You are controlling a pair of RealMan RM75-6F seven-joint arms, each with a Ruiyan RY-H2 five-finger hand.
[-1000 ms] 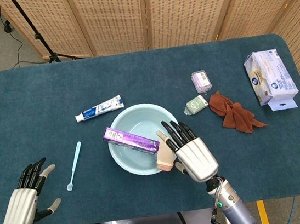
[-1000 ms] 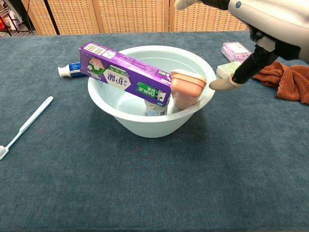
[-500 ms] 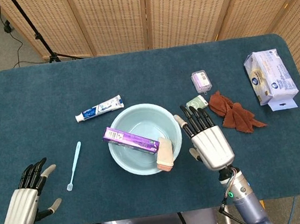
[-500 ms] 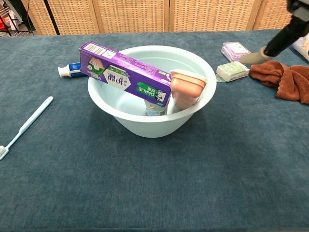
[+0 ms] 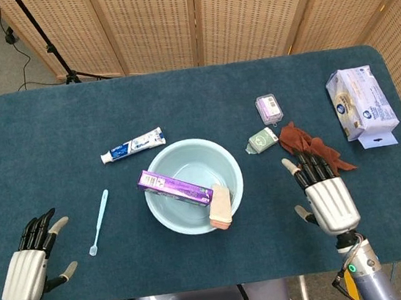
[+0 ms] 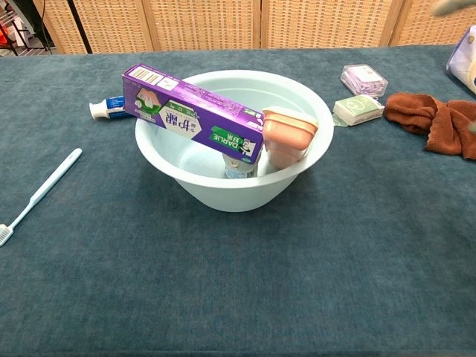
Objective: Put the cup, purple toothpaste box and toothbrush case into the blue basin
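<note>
Fingers of both hands are spread and hold nothing: the left hand [image 5: 26, 271] hovers over the near left corner of the table [image 5: 50, 133], and the right hand [image 5: 325, 196] hovers near the front edge toward the right, fingertips close to a rust-brown cloth [image 5: 311, 150].

One blue basin [image 6: 232, 184] sits near the middle of the table, slightly toward the front edge. One purple toothpaste box [image 6: 195, 113] lies across it, tilted, its far end propped on the basin's left rim and its near end down inside; white Chinese characters and a green patch show on its face, too small to read surely. One pinkish toothbrush case [image 6: 287, 135] leans against the basin's near right rim, beside the box. Under the box, at the basin's bottom, there is something white; it may be the cup, but too little of it shows to tell.

Outside the basin there is one toothpaste tube [image 5: 132, 146], white and blue, just behind the basin to its left, and one pale blue toothbrush [image 5: 98, 222] well to the left. Toward the right edge lie one lilac box [image 5: 269, 108], one small green packet [image 5: 262, 141], and one large wipes pack [image 5: 360, 101] whose print is unreadable.
</note>
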